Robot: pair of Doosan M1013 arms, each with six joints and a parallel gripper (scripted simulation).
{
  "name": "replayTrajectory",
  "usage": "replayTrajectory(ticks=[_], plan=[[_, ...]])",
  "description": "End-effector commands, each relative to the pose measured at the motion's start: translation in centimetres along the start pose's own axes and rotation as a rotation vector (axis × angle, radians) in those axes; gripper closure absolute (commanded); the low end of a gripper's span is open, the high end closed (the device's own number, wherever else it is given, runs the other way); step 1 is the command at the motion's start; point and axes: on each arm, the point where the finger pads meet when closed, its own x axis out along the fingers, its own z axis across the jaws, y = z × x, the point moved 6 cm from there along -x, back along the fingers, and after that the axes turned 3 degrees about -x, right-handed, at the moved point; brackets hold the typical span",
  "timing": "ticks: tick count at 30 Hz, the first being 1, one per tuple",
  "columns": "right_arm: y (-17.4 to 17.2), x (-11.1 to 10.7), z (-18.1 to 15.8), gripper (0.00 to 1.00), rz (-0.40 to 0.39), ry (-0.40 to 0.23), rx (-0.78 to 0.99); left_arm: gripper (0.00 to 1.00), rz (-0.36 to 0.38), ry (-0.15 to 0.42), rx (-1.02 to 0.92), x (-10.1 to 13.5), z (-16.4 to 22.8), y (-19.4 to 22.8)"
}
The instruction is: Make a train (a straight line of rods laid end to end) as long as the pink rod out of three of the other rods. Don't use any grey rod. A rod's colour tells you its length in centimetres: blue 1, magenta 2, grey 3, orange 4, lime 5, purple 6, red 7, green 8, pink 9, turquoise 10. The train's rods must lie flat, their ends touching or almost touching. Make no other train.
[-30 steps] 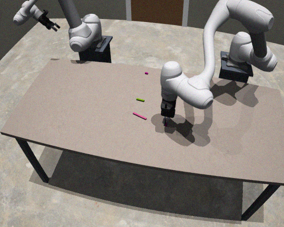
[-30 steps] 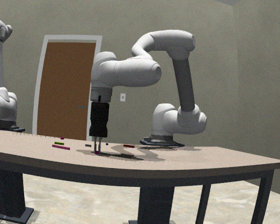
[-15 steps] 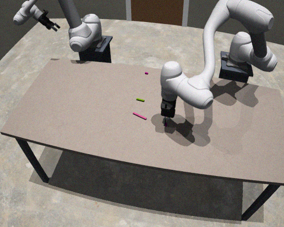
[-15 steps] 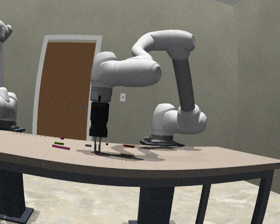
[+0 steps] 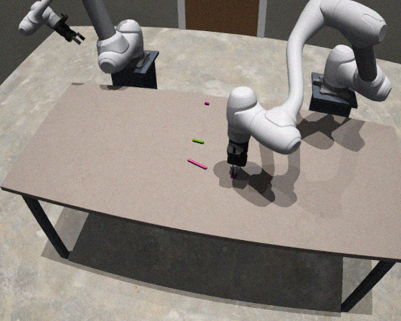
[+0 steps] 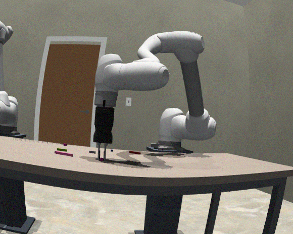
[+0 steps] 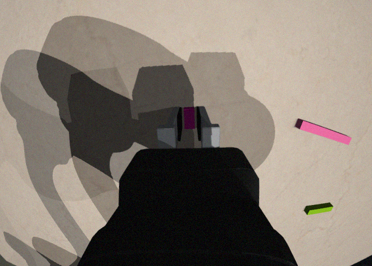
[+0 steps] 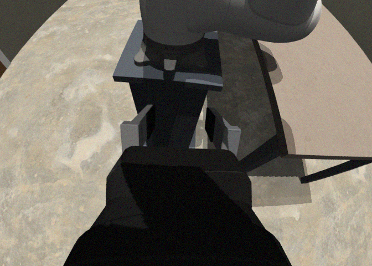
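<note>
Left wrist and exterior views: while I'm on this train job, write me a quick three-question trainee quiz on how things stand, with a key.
1. True or false: in the left wrist view, a gap shows on each side of the magenta rod between the fingers of the left gripper.

2. In the exterior view, which rod must stay out of the train?
a) red
b) grey
c) blue

3. Fill in: that magenta rod, the other magenta rod and the ____ rod would together match the pink rod.

Key: 1 true; 2 b; 3 lime.
</note>
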Motion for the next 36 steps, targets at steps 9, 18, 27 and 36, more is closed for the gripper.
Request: replayTrajectory(ticks=[9, 18, 27, 36], plan=[[0.0, -0.1, 0.0, 0.0, -0.001, 0.0, 0.0, 0.46, 0.002, -0.001, 0.0, -0.2, 0.0, 0.0], [0.0, -0.1, 0.0, 0.0, -0.001, 0.0, 0.0, 0.46, 0.002, -0.001, 0.0, -0.3, 0.0, 0.0], [0.0, -0.1, 0.0, 0.0, -0.001, 0.0, 0.0, 0.46, 0.002, -0.001, 0.0, -3.4, 0.0, 0.0], [0.0, -0.1, 0.0, 0.0, -0.001, 0.0, 0.0, 0.46, 0.002, -0.001, 0.0, -7.2, 0.0, 0.0]])
